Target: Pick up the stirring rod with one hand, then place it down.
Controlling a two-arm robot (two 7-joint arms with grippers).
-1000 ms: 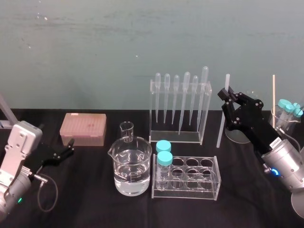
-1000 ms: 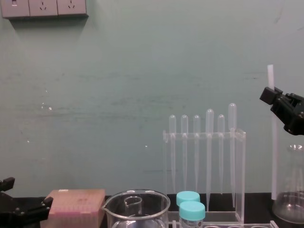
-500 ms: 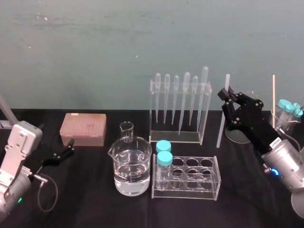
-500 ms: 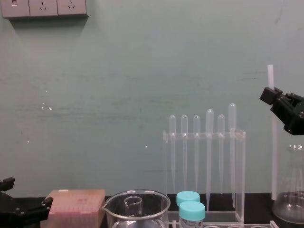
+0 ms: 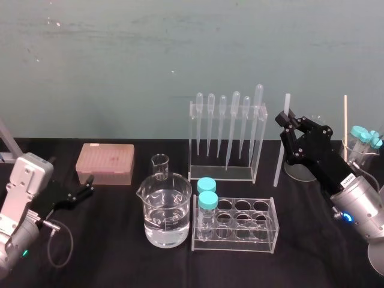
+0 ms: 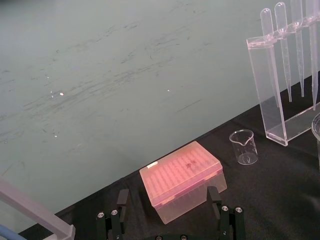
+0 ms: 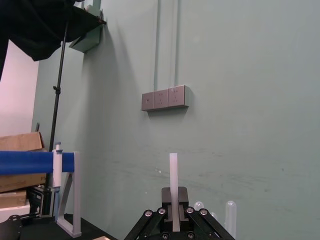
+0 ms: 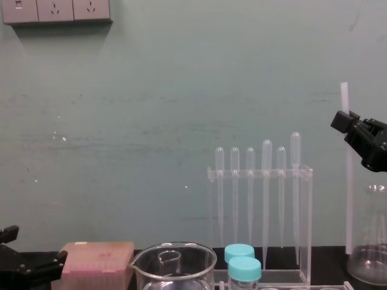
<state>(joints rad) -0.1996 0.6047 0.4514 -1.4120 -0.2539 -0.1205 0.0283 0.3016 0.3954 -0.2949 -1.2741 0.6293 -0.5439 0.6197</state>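
The left gripper (image 5: 89, 185) is idling by the table's left edge, jaws spread. Farther in, the right gripper (image 5: 286, 122) is pinching the stirring rod (image 5: 279, 162) upright. Setting it down is coming next, I judge, steering past the tube rack (image 5: 240, 240) holding 2 capped tubes, the 6-pipette rack (image 5: 225, 174) and the glass flask (image 5: 298, 171).

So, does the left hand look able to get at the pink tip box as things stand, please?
Probably yes: the left hand sits open just short of the pink tip box, with nothing between them.
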